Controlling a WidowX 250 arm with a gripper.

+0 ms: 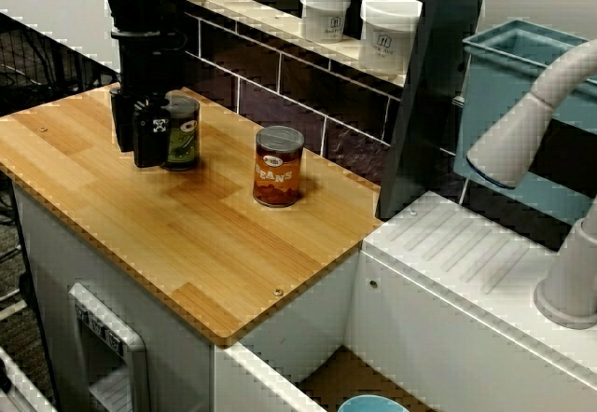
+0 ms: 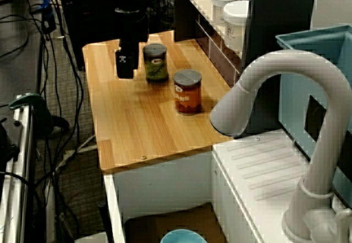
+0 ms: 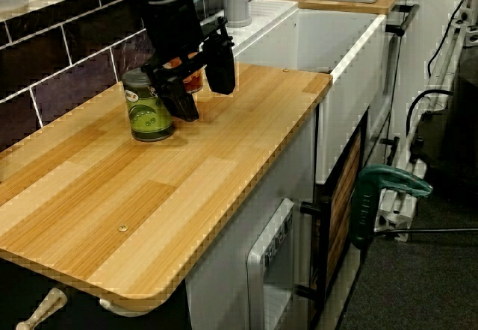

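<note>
High view facing the tiled wall: the green can [image 1: 184, 132] stands upright near the counter's [image 1: 187, 244] back edge, toward the end away from the sink. The jaws come straight down from above and stand apart with nothing between them. The can is outside the gap, just beside the nearer finger [image 1: 150, 137] on its wall side; whether they touch cannot be told here. The beans can [image 1: 278, 168] stands upright along the same back edge toward the sink end, well apart from the green can. Bare wood runs out to the front edge.

View past the tap [image 2: 286, 78]: the arm hangs over the counter's far end and the green can [image 2: 156, 64] sits on the wall side of the finger [image 2: 125, 67]. The beans can [image 2: 188, 93] is nearer the sink. The second finger is hidden.

Low view along the counter: both fingers [image 3: 221, 65] show, spread wide and empty. The green can [image 3: 149, 113] is close against the outside of the finger nearer the wall — not in the gap. The beans can is mostly hidden behind the arm. There is open counter toward the front edge and the near corner.
</note>
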